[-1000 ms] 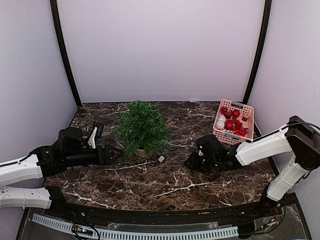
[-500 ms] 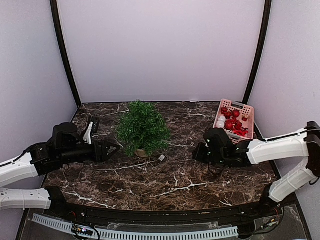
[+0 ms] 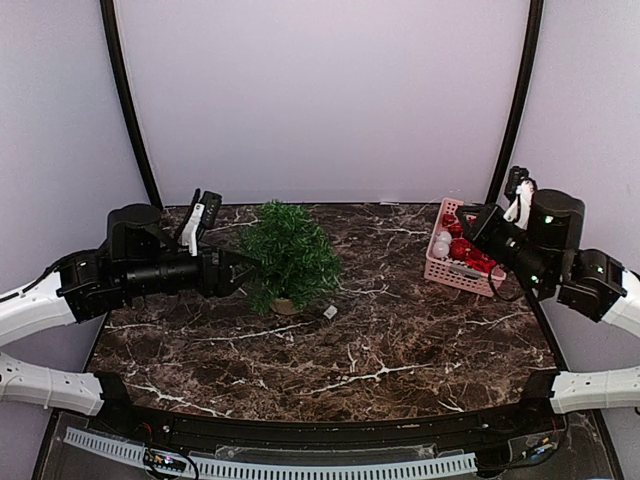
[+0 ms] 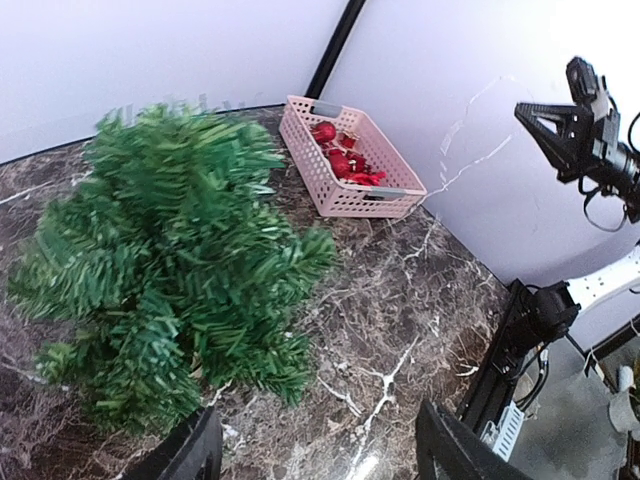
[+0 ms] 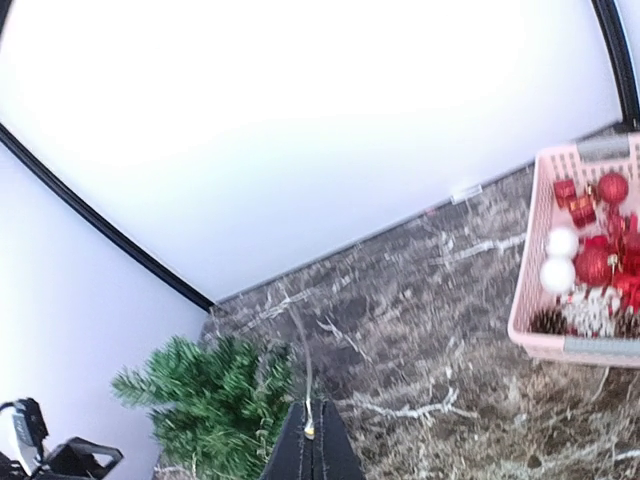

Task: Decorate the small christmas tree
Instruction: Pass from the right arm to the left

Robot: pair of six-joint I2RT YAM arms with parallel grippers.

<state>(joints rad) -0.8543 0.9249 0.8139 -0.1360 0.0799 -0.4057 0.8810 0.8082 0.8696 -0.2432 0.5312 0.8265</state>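
1. The step in hand looks like lifting a thin strand. The right gripper (image 5: 312,445) hangs near the pink basket (image 3: 452,272) at the far right corner of the surface (image 3: 400,350), jaws shut tight. A fine strand at its tips is too thin to identify.
2. The left gripper (image 4: 318,430), partly open and empty, faces the small christmas tree (image 3: 290,255), which stands left of centre toward the far edge.
3. The next move probably calls for a carry to a branch, and mid-surface offers room.

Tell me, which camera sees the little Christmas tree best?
The top camera: the whole small christmas tree shows, base too. Left wrist sees it close but blurry. Right wrist catches only part at the frame's bottom.
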